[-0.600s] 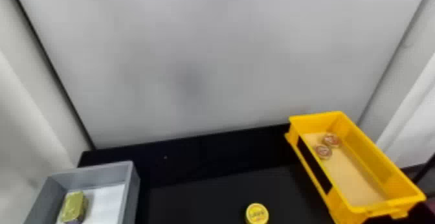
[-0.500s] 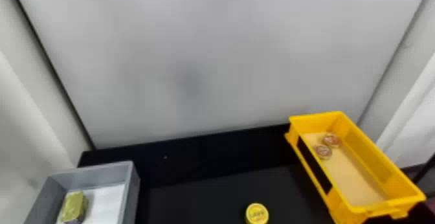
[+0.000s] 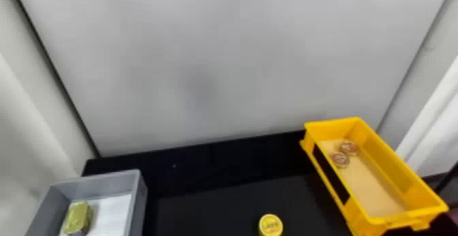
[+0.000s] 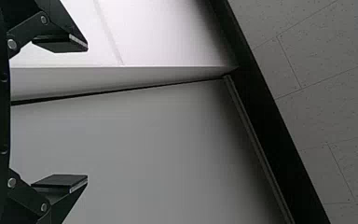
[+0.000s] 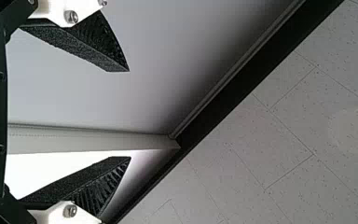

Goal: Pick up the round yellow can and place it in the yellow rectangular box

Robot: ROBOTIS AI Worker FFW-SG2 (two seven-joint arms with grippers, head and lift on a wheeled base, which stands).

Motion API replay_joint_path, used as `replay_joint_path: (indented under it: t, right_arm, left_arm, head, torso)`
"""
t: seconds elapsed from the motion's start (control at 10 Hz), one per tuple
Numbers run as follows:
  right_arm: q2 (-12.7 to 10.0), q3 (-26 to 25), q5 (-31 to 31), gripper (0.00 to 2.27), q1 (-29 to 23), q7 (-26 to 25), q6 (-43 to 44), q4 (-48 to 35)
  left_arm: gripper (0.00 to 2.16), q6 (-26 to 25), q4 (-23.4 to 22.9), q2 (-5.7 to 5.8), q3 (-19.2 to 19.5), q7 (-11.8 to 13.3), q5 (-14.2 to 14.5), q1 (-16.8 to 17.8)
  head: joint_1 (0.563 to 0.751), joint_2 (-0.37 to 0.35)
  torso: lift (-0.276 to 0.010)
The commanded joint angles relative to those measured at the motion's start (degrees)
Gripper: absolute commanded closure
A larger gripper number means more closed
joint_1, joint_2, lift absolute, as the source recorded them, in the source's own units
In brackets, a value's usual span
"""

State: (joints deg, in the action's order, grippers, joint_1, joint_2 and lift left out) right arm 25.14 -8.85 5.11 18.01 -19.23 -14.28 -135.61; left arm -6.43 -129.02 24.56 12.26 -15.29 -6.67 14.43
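The round yellow can [image 3: 271,225] sits on the black table at the front edge of the head view, right of the middle. To its right stands the yellow rectangular box [image 3: 392,150], with two small round cans [image 3: 345,154] on its floor near the far end. In the left wrist view my left gripper [image 4: 86,113] is open with nothing between its fingers, facing wall and ceiling. My right gripper [image 5: 129,114] also stands open and holds nothing; wall and ceiling lie beyond it in the right wrist view.
A grey box [image 3: 139,191] at the table's left holds a green-gold block-shaped can [image 3: 77,218]. The black table [image 3: 211,170] stretches between the two boxes, and a grey wall panel [image 3: 225,64] rises behind it.
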Motion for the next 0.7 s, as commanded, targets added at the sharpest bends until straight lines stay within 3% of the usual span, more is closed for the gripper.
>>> replay_joint_path:
  t: [0.0, 0.1, 0.2, 0.3, 0.4, 0.5, 0.6]
  right_arm:
    - [0.0, 0.1, -0.9, 0.12, 0.0, -0.1, -2.0, 0.0]
    - [-0.4, 0.0, -5.9, 0.12, 0.4, -3.4, -11.8, -1.0]
    - [-1.8, -2.6, -16.9, 0.12, 2.2, -7.9, -24.1, -1.0]
    - [-4.7, -7.0, -23.1, 0.13, 6.5, -6.9, -40.9, -0.8]
    - [-6.8, -12.3, -25.0, 0.14, 10.6, 2.2, -57.7, 2.0]
    - [-5.6, -12.6, -25.2, 0.13, 12.3, 13.2, -66.8, 9.2]
    - [-2.6, -9.4, -31.6, 0.11, 10.8, 16.9, -66.8, 18.1]
  left_arm:
    - [0.26, 0.5, 0.6, 0.06, -0.9, 0.0, 0.1, 0.3]
    - [0.26, 0.3, 0.8, 0.06, -1.0, 0.0, 0.2, 0.4]
    - [0.26, 0.3, 0.8, 0.06, -1.0, 0.2, 0.3, 0.4]
    - [0.26, 0.3, 0.9, 0.15, -1.0, 0.3, 0.3, 0.3]
    - [0.26, 0.3, 1.3, 0.06, -1.8, 0.3, 0.3, 0.7]
    - [0.26, 0.3, 1.4, -0.03, -2.0, 0.3, 0.6, 0.7]
    - [0.26, 0.3, 1.6, -0.12, -2.1, 0.3, 0.9, 0.7]
  head:
    - [0.620, 0.020]
    - [0.620, 0.020]
    - [0.620, 0.020]
    - [0.620, 0.020]
    - [0.620, 0.020]
    - [0.620, 0.020]
    - [0.620, 0.020]
  torso:
    - [0.000]
    - [0.000]
    - [0.000]
    - [0.000]
    - [0.000]
    - [0.000]
    - [0.000]
